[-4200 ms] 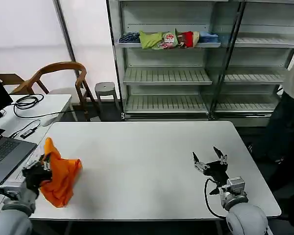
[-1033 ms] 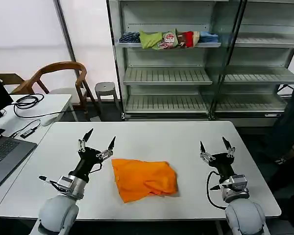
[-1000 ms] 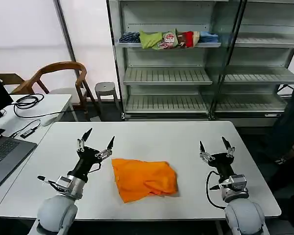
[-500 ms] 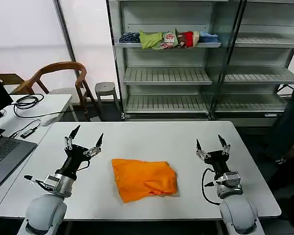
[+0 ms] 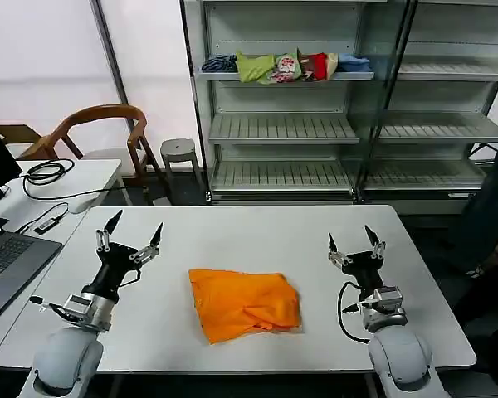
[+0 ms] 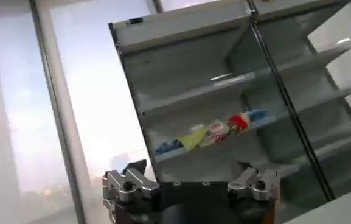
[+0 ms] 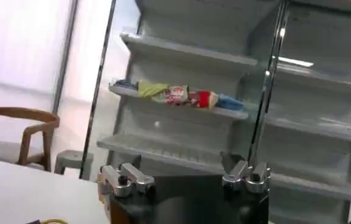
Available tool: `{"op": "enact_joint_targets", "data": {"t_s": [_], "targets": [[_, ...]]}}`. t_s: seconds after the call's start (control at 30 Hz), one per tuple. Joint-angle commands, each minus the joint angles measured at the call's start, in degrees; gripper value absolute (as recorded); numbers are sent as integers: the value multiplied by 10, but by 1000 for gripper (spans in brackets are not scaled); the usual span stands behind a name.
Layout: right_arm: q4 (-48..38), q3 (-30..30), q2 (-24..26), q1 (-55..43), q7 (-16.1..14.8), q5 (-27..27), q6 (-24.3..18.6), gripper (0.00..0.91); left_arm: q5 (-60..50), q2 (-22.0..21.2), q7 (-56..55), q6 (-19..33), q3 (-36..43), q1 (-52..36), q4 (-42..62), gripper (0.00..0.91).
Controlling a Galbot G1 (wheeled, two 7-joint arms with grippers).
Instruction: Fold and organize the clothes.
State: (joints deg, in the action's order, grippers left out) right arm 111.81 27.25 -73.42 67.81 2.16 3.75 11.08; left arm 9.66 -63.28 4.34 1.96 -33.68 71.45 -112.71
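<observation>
White and bare apart from one garment, the table (image 5: 257, 228) stretches across the head view in front of a grey metal shelving unit (image 5: 282, 128), a middle shelf of which carries a heap of green, red and blue garments (image 5: 286, 66); a wooden chair (image 5: 95, 133) stands at about 10 o'clock from the table's centre, beside a side desk with a laptop (image 5: 8, 265). At the table's 9 o'clock side the left gripper (image 5: 129, 240) is raised above the surface with its fingers spread wide and pointing up, holding nothing. Just past it, near the middle and toward the 6 o'clock edge, lies the orange T-shirt (image 5: 243, 303), crumpled into a rough rectangle whose long axis runs from 9 to 3 o'clock, with a fold bunched at its 4 o'clock corner; no lettering or label can be read on the side that shows. At the 3 o'clock side the right gripper (image 5: 350, 247) also stands above the table with its fingers parted and empty, well apart from the shirt. Both wrist views look past parted fingers toward the shelving and the coloured heap.
</observation>
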Motion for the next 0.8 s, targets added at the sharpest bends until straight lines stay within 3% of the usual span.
{"op": "enact_joint_targets", "data": {"t_s": [0.03, 0.4, 0.8], "targets": [[4, -2, -4, -4, 6, 0, -1, 907, 2, 3, -1, 0, -7, 7, -6, 907], [23, 22, 3, 29, -11, -28, -24, 907, 1, 6, 1, 2, -3, 13, -1, 907], [2, 56, 6, 31, -33, -23, -41, 907, -1, 4, -10, 14, 16, -9, 37, 907]]}}
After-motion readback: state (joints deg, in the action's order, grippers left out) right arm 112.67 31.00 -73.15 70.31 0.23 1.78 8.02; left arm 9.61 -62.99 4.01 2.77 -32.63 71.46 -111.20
